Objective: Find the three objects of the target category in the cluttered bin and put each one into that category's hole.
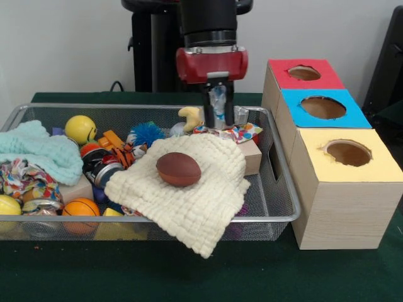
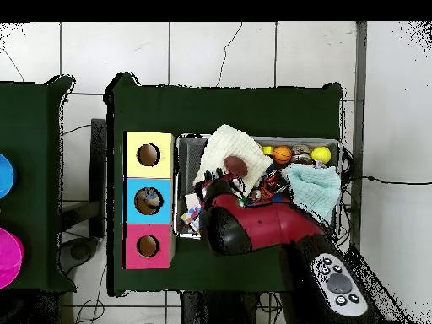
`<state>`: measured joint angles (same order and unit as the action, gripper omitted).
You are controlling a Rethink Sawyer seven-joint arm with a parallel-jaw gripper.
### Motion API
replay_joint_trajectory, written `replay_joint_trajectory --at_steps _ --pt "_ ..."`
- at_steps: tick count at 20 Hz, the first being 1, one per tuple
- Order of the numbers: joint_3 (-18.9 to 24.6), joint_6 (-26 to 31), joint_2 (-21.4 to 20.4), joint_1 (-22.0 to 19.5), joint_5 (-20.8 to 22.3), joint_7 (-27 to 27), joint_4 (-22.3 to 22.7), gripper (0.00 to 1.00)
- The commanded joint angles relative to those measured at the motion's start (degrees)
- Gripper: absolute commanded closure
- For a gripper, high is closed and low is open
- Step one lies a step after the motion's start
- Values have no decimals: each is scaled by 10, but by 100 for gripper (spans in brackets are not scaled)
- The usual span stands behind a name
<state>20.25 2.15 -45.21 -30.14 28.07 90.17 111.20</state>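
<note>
The wire mesh bin [image 1: 286,189] is full of clutter. It also shows in the overhead view [image 2: 180,190]. My gripper [image 1: 220,123] is well above the bin. It is partly open, with a silver and blue object between its fingers. In the overhead view my red arm [image 2: 261,224] hides part of the gripper. The red-topped box's hole [image 1: 304,73] is at the back of the row and it is empty; it also shows in the overhead view [image 2: 148,245]. A brown football [image 1: 178,168] lies on a cream cloth [image 1: 189,201].
A yellow ball [image 1: 80,129], an orange basketball [image 1: 82,207], a blue spiky ball [image 1: 148,133], cans [image 1: 101,165], a light blue cloth [image 1: 38,154] and a wooden block [image 1: 253,156] also lie in the bin. The blue-topped box [image 1: 352,116] and the yellow-topped box [image 1: 384,167] stand beside it.
</note>
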Motion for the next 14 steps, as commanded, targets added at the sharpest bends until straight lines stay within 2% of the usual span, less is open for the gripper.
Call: replay_joint_trajectory --at_steps 1,9,14 --pt "14 3 -14 3 -57 144 63 100" --pt "12 29 -51 13 -109 128 86 100" --pt "11 27 -78 37 -142 139 109 100"
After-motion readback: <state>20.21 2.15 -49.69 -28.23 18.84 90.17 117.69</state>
